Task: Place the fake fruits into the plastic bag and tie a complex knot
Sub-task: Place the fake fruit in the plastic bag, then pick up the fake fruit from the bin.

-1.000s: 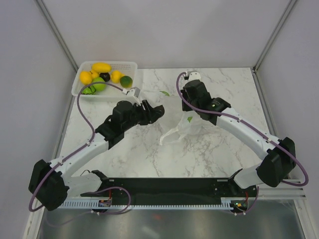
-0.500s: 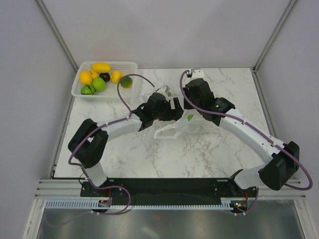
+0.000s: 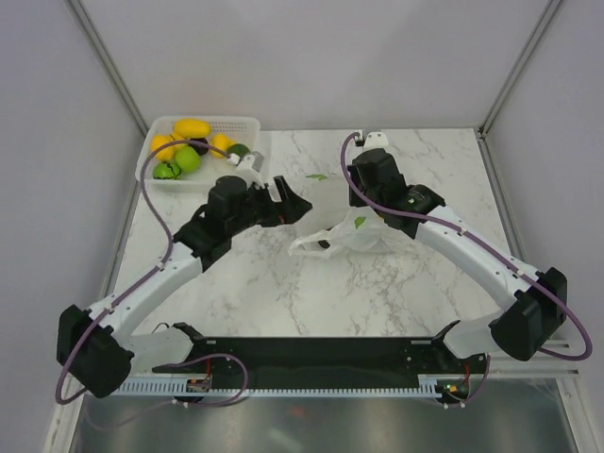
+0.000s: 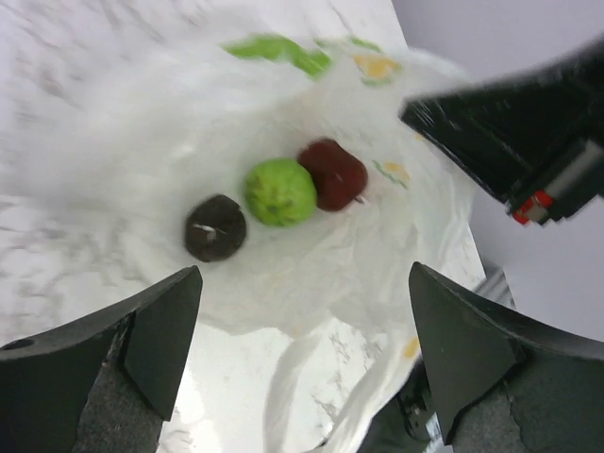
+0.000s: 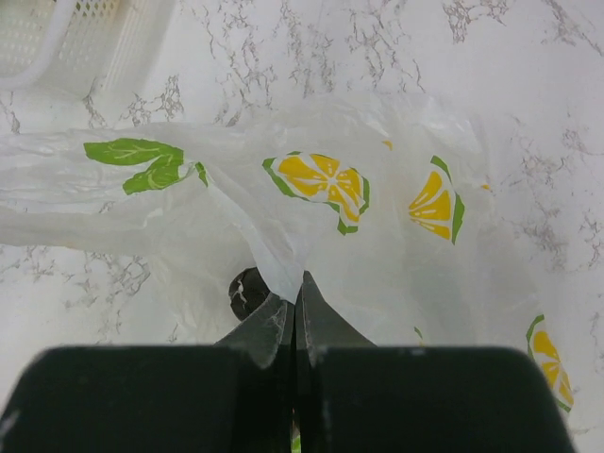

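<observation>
Starting at the left: the rigid white perforated plastic basket (image 3: 236, 120) holds a pile of glossy yellow and green plastic fake fruits (image 3: 189, 159) that aren't bagged yet. The left gripper (image 3: 294, 204) hangs between basket and bag, jaws spread wide with nothing in them, so the next fruit lies back and to its left. The left arm is clearly the nearer one. Just right of it sits the thin translucent lemon-print plastic bag (image 3: 354, 236) with a black fruit (image 4: 215, 227), a green fruit (image 4: 280, 192) and a dark red fruit (image 4: 332, 174) inside. The right gripper (image 5: 294, 307) is clamped on a fold of its film.
</observation>
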Tool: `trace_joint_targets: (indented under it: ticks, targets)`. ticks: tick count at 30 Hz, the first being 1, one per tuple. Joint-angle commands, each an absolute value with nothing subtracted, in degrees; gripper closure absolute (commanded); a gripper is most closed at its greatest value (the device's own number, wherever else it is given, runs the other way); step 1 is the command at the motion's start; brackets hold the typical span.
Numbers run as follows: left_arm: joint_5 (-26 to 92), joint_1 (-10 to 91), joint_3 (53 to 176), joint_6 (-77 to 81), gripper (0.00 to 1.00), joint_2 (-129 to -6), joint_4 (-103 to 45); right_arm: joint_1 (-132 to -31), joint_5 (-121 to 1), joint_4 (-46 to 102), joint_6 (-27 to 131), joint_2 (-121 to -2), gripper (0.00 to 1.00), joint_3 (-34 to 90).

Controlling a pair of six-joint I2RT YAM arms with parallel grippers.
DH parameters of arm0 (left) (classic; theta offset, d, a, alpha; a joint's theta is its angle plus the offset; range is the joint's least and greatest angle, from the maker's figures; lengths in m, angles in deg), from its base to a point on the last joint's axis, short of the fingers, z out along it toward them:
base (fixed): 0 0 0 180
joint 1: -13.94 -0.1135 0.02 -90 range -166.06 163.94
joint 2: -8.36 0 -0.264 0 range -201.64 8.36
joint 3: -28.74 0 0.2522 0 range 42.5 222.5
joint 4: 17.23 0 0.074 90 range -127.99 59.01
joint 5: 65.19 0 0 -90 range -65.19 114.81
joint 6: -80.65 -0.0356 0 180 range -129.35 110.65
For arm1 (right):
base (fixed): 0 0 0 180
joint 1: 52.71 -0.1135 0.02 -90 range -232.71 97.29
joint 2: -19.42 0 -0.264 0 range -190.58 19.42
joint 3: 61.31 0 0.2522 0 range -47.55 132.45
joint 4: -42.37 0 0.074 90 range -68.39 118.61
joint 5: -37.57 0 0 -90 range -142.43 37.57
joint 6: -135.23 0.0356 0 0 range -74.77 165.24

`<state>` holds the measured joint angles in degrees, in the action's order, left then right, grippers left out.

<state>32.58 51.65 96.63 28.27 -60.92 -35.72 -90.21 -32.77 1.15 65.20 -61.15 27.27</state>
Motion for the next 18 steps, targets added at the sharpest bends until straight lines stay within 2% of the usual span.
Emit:
trace_joint_targets:
  ticks: [1, 4, 8, 10, 12, 15, 18]
  targets:
    - [32.46, 42.28, 95.41, 26.07, 0.03, -55.03, -40.83, -90.06, -31.43, 2.33, 65.63, -60.47, 1.0, 27.59]
    - [33.33, 32.44, 98.82, 25.98, 0.02, -57.71, -43.98, -90.06, -32.22, 2.42, 65.28, -60.39, 1.0, 27.16]
    - [25.79, 26.43, 112.86, 23.78, 0.0, -68.17, -50.67, -90.06, -32.92, 2.51, 65.01, -60.47, 1.0, 27.24]
    - [27.0, 22.4, 116.57, 24.13, 0.0, -73.01, -50.94, -90.06, -33.8, 2.51, 65.1, -60.47, 1.0, 27.33]
    - [29.46, 20.19, 121.85, 24.75, 0.0, -81.09, -51.64, -90.15, -33.89, 2.51, 65.62, -60.38, 1.0, 27.24]
    - [22.72, 18.77, 128.44, 24.31, 0.0, -90.39, -53.57, -90.06, -34.33, 2.77, 65.8, -60.21, 1.0, 26.98]
    - [24.01, 16.93, 135.38, 24.57, 0.0, -99.78, -54.36, -90.06, -34.86, 2.77, 65.89, -60.12, 1.0, 27.07]
